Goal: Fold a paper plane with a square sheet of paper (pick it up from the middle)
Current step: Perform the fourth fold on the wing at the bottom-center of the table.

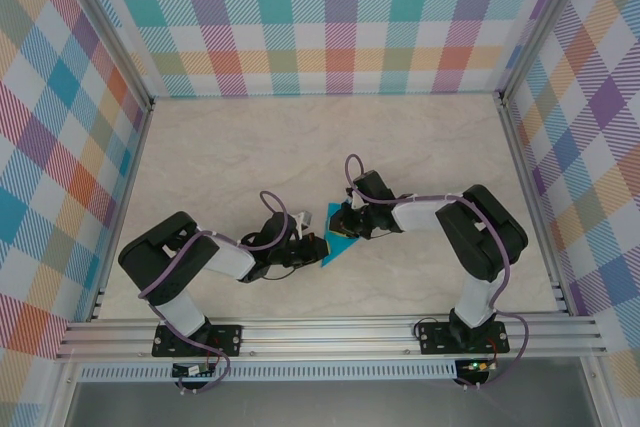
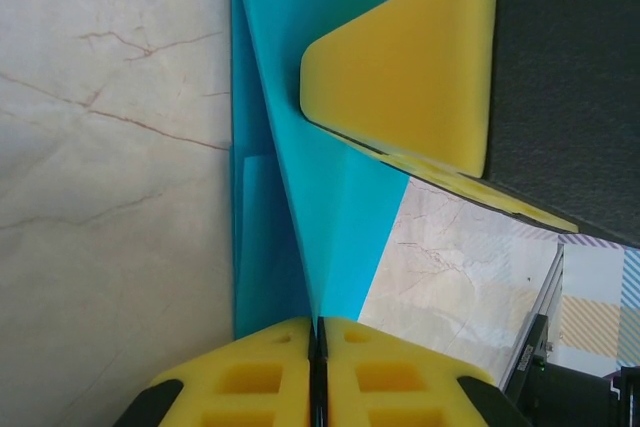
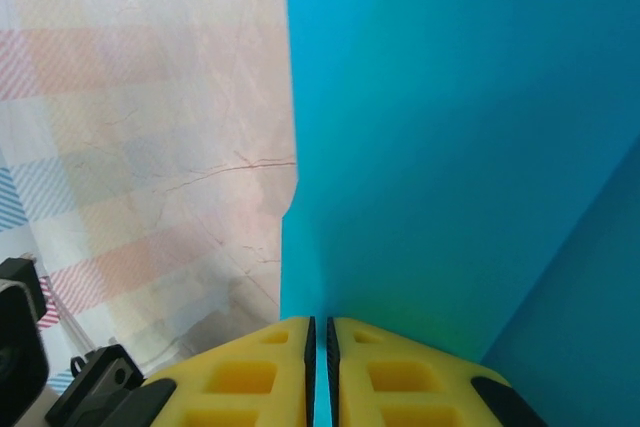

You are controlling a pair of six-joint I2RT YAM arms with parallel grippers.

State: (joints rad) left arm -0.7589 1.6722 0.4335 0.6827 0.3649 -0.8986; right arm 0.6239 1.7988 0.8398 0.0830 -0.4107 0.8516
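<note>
The teal-blue sheet of paper (image 1: 337,239), folded into a pointed wedge, is held just above the table between my two grippers. My left gripper (image 1: 311,245) is shut on it from the left. In the left wrist view a raised fold of the paper (image 2: 330,217) runs straight into the closed yellow pads (image 2: 268,372) of the left gripper (image 2: 318,332). My right gripper (image 1: 346,221) rests on top of the paper. The right wrist view has the paper (image 3: 450,147) showing through the thin slit of the right gripper (image 3: 318,327). The right gripper's yellow finger (image 2: 405,77) presses on the paper.
The marble-patterned table (image 1: 300,147) lies open behind the grippers. Checked walls (image 1: 330,17) and an aluminium frame (image 1: 330,332) enclose it. Both arms meet near the middle of the table, slightly toward the front.
</note>
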